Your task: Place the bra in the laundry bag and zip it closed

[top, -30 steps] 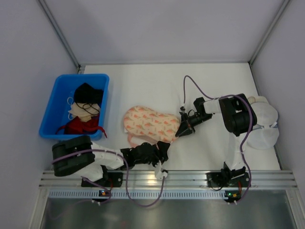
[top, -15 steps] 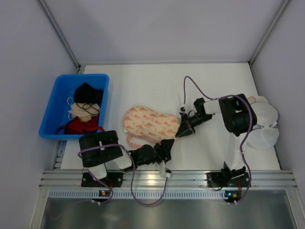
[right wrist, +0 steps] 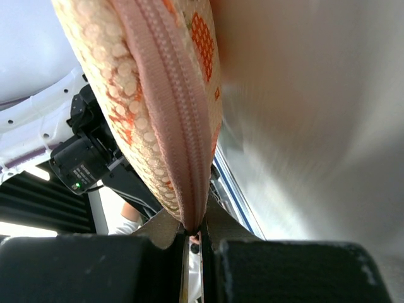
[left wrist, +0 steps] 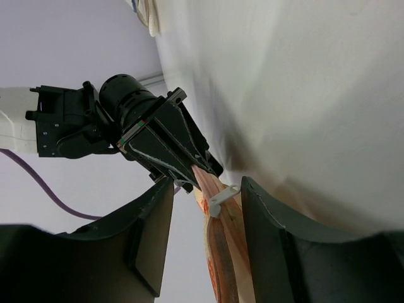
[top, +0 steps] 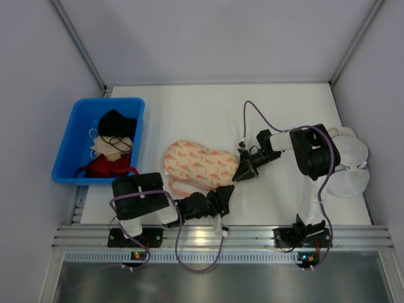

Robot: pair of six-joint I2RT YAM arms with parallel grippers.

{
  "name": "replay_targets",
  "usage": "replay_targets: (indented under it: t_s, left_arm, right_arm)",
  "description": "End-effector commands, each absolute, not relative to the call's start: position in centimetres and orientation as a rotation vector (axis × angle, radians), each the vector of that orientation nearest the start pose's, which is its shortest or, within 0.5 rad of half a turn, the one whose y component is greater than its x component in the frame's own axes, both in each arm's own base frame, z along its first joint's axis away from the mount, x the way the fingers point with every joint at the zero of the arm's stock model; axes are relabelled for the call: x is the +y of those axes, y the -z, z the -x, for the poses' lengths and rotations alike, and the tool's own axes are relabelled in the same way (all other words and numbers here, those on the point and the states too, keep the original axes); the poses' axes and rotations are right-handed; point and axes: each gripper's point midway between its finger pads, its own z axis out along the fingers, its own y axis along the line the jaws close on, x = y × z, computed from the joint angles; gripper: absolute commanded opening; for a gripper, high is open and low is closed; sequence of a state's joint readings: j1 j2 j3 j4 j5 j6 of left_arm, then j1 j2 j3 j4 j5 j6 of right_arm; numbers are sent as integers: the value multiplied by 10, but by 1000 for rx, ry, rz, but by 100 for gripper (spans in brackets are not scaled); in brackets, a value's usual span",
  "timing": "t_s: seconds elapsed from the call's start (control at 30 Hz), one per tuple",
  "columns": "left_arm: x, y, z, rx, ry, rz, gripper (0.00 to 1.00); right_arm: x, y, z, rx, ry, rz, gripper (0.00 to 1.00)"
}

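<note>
The laundry bag (top: 199, 163) lies folded shut in the middle of the table, peach-pink with reddish print. My right gripper (top: 242, 173) is shut on the right end of its pink zip rim (right wrist: 170, 107), with the fabric pinched between the pads (right wrist: 194, 230). My left gripper (top: 226, 194) is open at the bag's near right edge. In the left wrist view the zip rim and its white zip pull (left wrist: 222, 199) sit between the open jaws (left wrist: 207, 184), untouched, with the right gripper (left wrist: 183, 158) just beyond. The bra is visible in the top view.
A blue bin (top: 69, 148) at the left holds black, beige and red garments. The white bra lies at the right wall behind the right arm. Walls close in the table on three sides.
My left arm has swung to the right and its open gripper has moved along the bag's near edge towards the right end. The right gripper and the bag have stayed put.
</note>
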State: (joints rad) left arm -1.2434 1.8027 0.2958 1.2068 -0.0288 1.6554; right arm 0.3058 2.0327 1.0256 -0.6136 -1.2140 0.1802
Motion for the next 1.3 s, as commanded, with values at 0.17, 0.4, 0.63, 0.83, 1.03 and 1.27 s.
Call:
replay_targets:
  t_s: [0.17, 0.4, 0.63, 0.83, 1.03, 1.27]
  left_arm:
    - [-378, -78, -180, 232, -369, -1790, 44]
    - [-373, -80, -178, 229, -383, -1791, 17]
    - [-361, -79, -153, 238, -347, -1800, 0]
    - [-346, -63, -132, 326, -296, -1866, 0]
    - [-330, -57, -138, 450, -333, -1856, 0]
    - [-312, -59, -150, 655, -339, -1778, 0]
  right_arm:
    - [246, -55, -207, 2834, -1968, 165, 0]
    - [245, -53, -207, 2840, -1964, 159, 0]
    - [244, -54, -211, 2822, -1947, 181, 0]
    - [239, -54, -220, 2804, -1910, 161, 0]
    - [228, -49, -228, 2807, -1857, 114, 0]
    - [212, -42, -237, 2804, -1771, 67, 0]
